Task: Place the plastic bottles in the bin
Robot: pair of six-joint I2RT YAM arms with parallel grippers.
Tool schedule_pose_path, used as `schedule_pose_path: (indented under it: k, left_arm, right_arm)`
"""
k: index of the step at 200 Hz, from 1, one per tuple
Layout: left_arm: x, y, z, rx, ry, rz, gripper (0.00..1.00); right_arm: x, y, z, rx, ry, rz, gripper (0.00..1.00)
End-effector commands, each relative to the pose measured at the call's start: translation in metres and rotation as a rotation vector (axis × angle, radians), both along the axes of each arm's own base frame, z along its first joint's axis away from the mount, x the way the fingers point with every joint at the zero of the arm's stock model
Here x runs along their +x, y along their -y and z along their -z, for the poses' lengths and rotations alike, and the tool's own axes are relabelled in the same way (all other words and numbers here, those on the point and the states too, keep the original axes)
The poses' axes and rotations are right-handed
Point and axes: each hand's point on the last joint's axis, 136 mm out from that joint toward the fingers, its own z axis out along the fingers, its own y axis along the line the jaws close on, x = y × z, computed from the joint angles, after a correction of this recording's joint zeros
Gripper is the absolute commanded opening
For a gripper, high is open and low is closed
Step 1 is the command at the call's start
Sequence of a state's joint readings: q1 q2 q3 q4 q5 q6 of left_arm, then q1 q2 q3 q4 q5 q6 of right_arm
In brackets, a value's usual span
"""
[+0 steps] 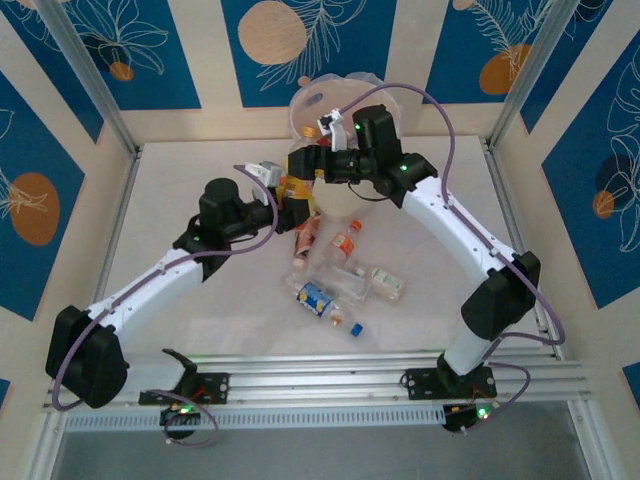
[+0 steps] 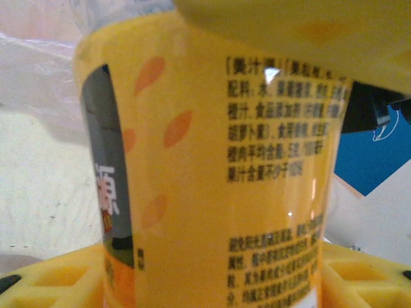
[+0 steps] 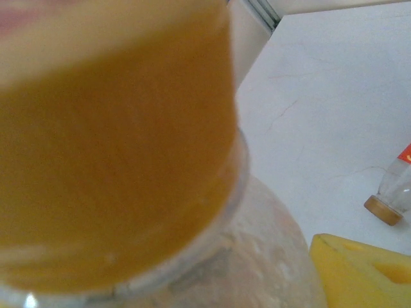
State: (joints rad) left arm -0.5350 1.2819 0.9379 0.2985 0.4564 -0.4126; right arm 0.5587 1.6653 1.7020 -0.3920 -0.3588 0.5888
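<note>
Blue panels with orange discs wall in a pale table (image 1: 230,320). At its far middle stands the cream bin (image 1: 318,103), lined with a thin bag. The left tool (image 1: 286,192) hangs just in front of the bin, clamped on an orange-labelled bottle (image 2: 218,179) whose printed label sits between yellow pads (image 2: 359,276). The right tool (image 1: 318,160) is just beside it at the bin's near rim; a blurred orange bottle looms close to its camera, and I cannot tell whether its jaws grip anything. Loose bottles lie mid-table: a blue-labelled one (image 1: 320,298), a clear one (image 1: 385,285), an orange-labelled one (image 1: 345,245) and a red-labelled one (image 1: 305,238).
</note>
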Motion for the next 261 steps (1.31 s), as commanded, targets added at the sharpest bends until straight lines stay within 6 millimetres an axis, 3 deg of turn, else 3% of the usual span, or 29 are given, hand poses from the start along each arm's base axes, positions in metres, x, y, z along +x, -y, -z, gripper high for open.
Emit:
schedule_pose_path:
  k: [1,53,96,117,153,208,235,261]
  left_arm:
    - [-0.008,0.002,-0.037,-0.055,0.090,0.023,0.60]
    - [-0.001,0.000,-0.031,-0.053,0.056,-0.015,0.63]
    - [-0.004,-0.001,-0.030,-0.039,0.040,-0.013,0.99]
    - [-0.008,-0.006,-0.033,-0.032,0.047,-0.025,1.00]
    - [-0.014,-0.019,-0.042,-0.012,0.072,-0.074,1.00]
    - [-0.007,-0.040,-0.038,0.040,0.070,-0.204,1.00]
    - [-0.004,-0.046,-0.034,0.057,0.056,-0.243,0.99]
    - [-0.001,-0.054,-0.030,0.079,0.042,-0.287,1.00]
  right_arm:
    - [-0.003,-0.009,-0.007,0.021,0.000,-0.032,0.78]
    - [-0.006,-0.008,-0.007,0.013,0.003,-0.025,0.55]
    - [-0.001,-0.001,-0.020,-0.013,0.061,0.014,0.50]
    - [0.004,0.007,-0.035,-0.038,0.120,0.047,0.49]
    - [0.013,0.026,-0.078,-0.084,0.288,0.124,0.49]
    - [0.047,0.064,-0.140,-0.155,0.564,0.338,0.50]
    - [0.074,0.080,-0.153,-0.191,0.626,0.436,0.50]
    - [0.103,0.091,-0.150,-0.228,0.624,0.501,0.50]
